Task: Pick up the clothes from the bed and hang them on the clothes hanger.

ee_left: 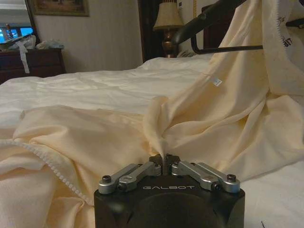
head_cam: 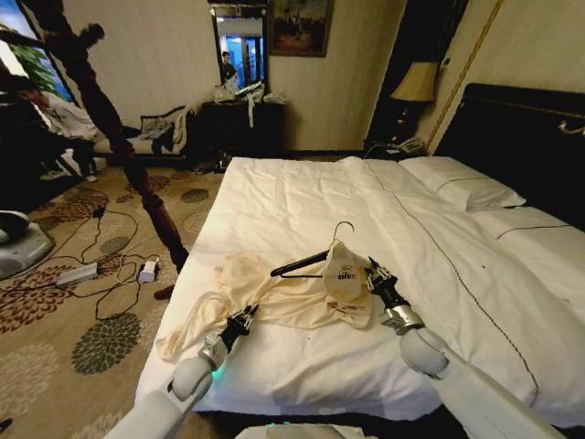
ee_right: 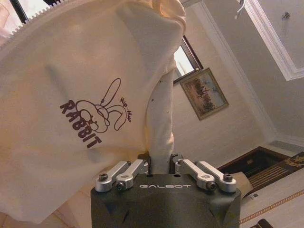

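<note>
On the bed's (head_cam: 302,197) white duvet, each gripper, left (head_cam: 241,319) and right (head_cam: 374,274), pinches the clothes (head_cam: 274,297), patterned carpet (head_cam: 82,338) alongside.

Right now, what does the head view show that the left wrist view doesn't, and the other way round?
Head view alone: the right gripper lifting the shirt's printed part, the left arm reaching in from the bed's near edge, the hanger's hook.

Left wrist view alone: the left gripper shut on a pinched fold of the shirt low over the duvet, plus a small white tag on the fabric.

Both: the cream shirt, the black hanger partly inside it, the bed.
</note>
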